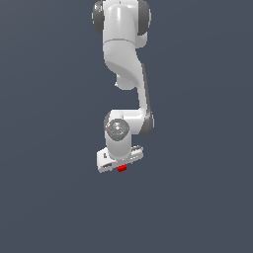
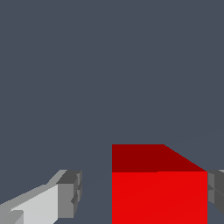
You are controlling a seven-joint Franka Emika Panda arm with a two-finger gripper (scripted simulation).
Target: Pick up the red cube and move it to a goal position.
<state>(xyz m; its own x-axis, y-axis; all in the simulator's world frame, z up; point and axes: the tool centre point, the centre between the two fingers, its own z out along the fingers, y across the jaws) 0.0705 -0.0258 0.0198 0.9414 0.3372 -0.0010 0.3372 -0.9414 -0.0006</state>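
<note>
The red cube (image 2: 159, 192) fills the near part of the wrist view, sitting between the two fingers (image 2: 70, 194) of the end effector (image 2: 144, 194). One finger pad touches, or very nearly touches, one side of the cube; the other finger stands apart from it, with a clear strip of grey counter (image 2: 109, 65) showing between them. So the end effector is spread, not yet pinching the cube, and the cube lies off-centre in the opening.

In the exterior view, the arm (image 1: 123, 49) hangs straight down over the cube (image 1: 121, 168), which peeks out just under the end effector (image 1: 120, 165) on the plain counter (image 1: 49, 197). Whether the cube rests on the counter or is just off it cannot be told.

The step in hand looks like the grasp. To do it well, the far finger should close evenly so the cube is not shoved sideways or twisted. A slight shift to centre the cube first would help. The fingers should sit low enough to grip the side faces squarely before any lift. No goal marker is visible.
</note>
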